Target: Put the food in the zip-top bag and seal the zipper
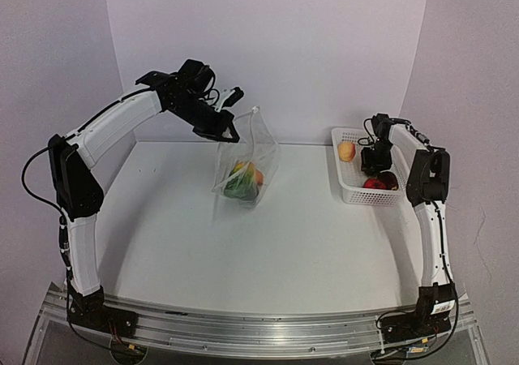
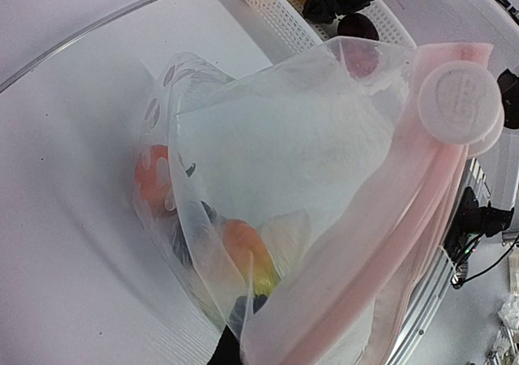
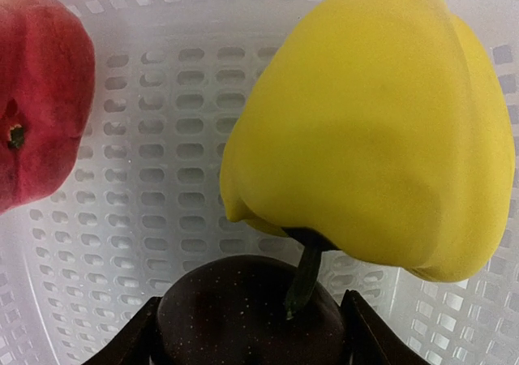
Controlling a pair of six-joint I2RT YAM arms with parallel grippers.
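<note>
Table (image 1: pixel 203 243): food (image 1: pixel 243 178) in bag (image 1: pixel 258 142), basket (image 1: pixel 369 195)

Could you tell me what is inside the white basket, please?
A red fruit, a yellow pepper and two dark purple fruits, one flanked by the right gripper, show; a peach-coloured fruit lies at the far end. Anything beneath the gripper is hidden.

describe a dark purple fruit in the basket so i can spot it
Look in the white basket on the table's right side. Between the right gripper's fingers lies the dark purple fruit, beside a yellow pepper and a red fruit: one of two near-black ones.
</note>
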